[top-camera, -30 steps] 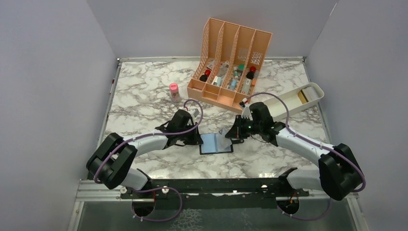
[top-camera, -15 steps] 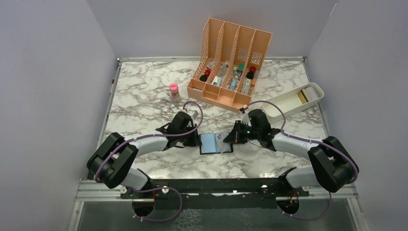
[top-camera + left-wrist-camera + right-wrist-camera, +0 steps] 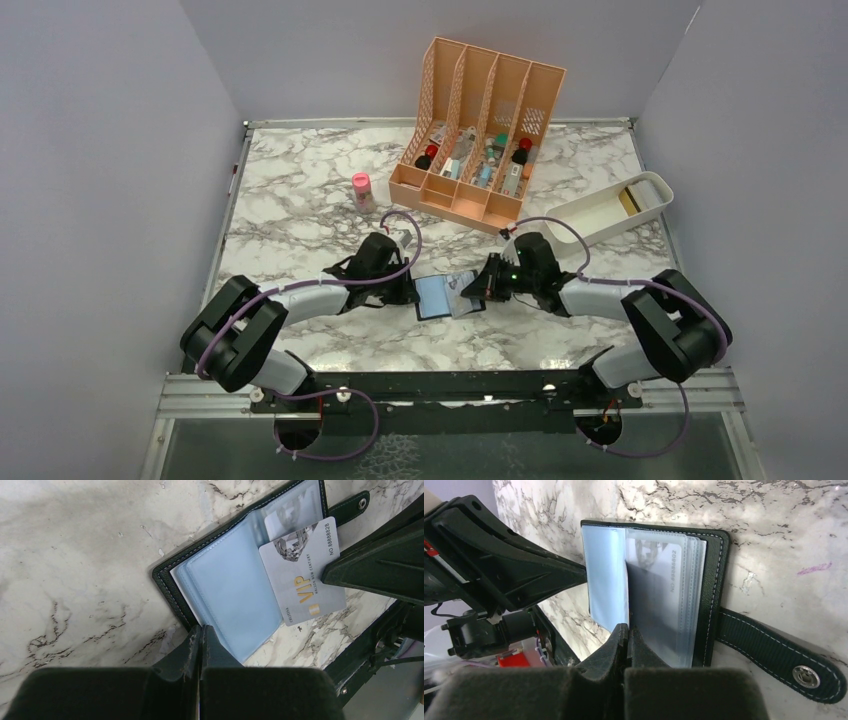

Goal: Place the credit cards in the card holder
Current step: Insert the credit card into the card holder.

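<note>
The card holder [image 3: 440,297], a black wallet with light blue inner faces, lies open on the marble between my grippers; it also shows in the left wrist view [image 3: 235,580] and the right wrist view [image 3: 711,580]. My left gripper [image 3: 410,291] is shut on the wallet's left edge. My right gripper [image 3: 477,291] is shut on a grey VIP credit card [image 3: 301,575], which lies slanted over the wallet's right half and is held above its clear sleeves [image 3: 659,605]. Another pale card [image 3: 290,515] sits in a slot.
The wallet's snap strap [image 3: 774,655] lies out to its right. An orange slotted organiser [image 3: 480,130] with small items stands at the back. A white oblong tray [image 3: 600,215] at the right holds gold and dark flat pieces [image 3: 629,200]. A pink-capped bottle [image 3: 361,190] stands left of the organiser.
My right gripper has moved down with the grey card over the wallet's right half. The left gripper has stayed at the wallet's left edge.
</note>
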Motion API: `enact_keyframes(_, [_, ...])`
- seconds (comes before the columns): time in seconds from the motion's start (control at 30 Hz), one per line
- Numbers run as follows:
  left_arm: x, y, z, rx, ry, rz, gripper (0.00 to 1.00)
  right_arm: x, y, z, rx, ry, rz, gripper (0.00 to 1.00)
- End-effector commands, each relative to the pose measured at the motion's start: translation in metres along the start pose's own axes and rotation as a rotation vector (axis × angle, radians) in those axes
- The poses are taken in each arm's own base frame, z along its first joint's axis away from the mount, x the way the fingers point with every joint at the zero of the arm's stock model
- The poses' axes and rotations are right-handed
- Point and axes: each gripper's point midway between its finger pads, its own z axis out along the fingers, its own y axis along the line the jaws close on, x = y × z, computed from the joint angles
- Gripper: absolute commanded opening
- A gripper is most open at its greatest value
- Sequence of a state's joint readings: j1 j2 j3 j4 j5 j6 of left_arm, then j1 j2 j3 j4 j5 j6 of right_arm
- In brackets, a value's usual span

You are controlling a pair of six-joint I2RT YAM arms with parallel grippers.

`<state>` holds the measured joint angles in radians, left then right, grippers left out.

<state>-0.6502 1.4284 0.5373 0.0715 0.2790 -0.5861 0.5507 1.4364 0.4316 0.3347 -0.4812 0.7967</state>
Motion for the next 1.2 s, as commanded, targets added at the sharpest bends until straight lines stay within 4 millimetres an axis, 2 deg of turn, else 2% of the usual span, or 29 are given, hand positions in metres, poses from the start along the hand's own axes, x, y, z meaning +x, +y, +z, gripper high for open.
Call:
enact_keyframes(0.0, [0.008, 0.009, 0.004, -0.024, 0.013, 0.005, 0.0, 0.003, 0.004, 0.005, -0.044, 0.003, 0.023, 0.01])
enact_keyframes(0.5, [0.012, 0.013, 0.003, -0.041, 0.018, 0.01, 0.0, 0.002, -0.002, 0.014, -0.046, 0.012, -0.016, 0.01])
enact_keyframes(0.9, [0.017, 0.021, 0.005, -0.064, 0.031, 0.014, 0.0, -0.014, 0.001, 0.019, -0.036, -0.001, -0.086, 0.01])
enact_keyframes(1.17, [0.018, 0.021, 0.006, -0.065, 0.039, 0.017, 0.0, -0.019, -0.007, 0.025, -0.014, 0.002, -0.115, 0.01])
